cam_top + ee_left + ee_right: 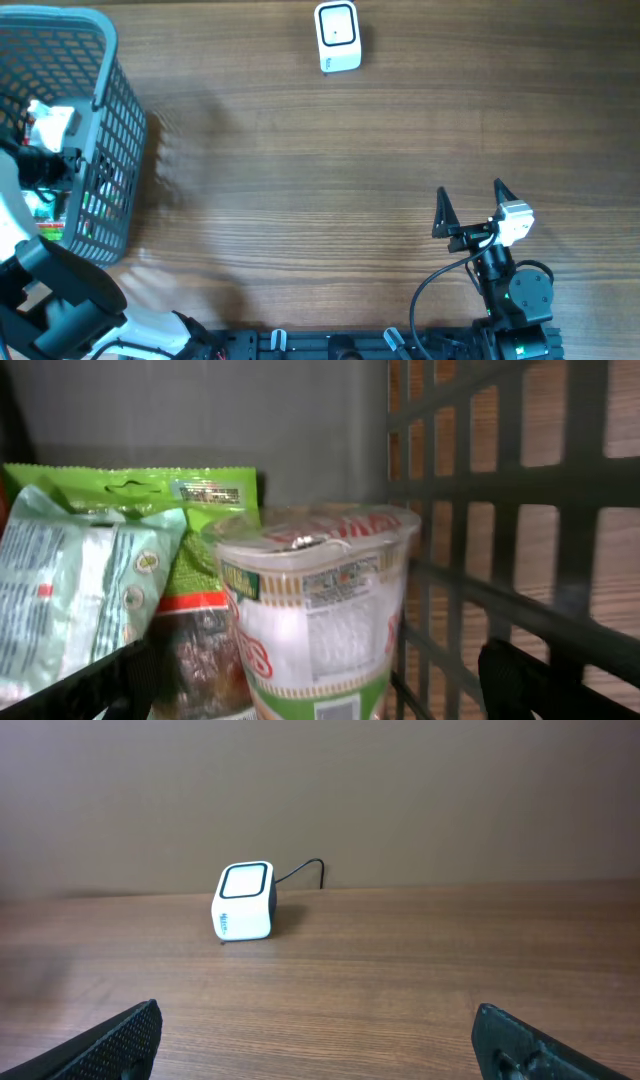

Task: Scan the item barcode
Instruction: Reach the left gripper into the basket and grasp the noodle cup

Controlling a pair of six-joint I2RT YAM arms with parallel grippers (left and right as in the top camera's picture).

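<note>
the left end effector (pixel 320 685) is held wide inside the basket (pixel 115 150), before a noodle cup (pixel 315 610). the right end effector (pixel 470 197) is spread wide toward the scanner (pixel 337 37).

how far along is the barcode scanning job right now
Done: nothing yet. The scanner stands alone on the table, with no item near it.
In hand: the left fingers are open inside the basket, with the noodle cup just ahead between them, not gripped.
Left: close on an item, lift it out and show its barcode to the scanner. The right fingers are open and hold nothing.
</note>
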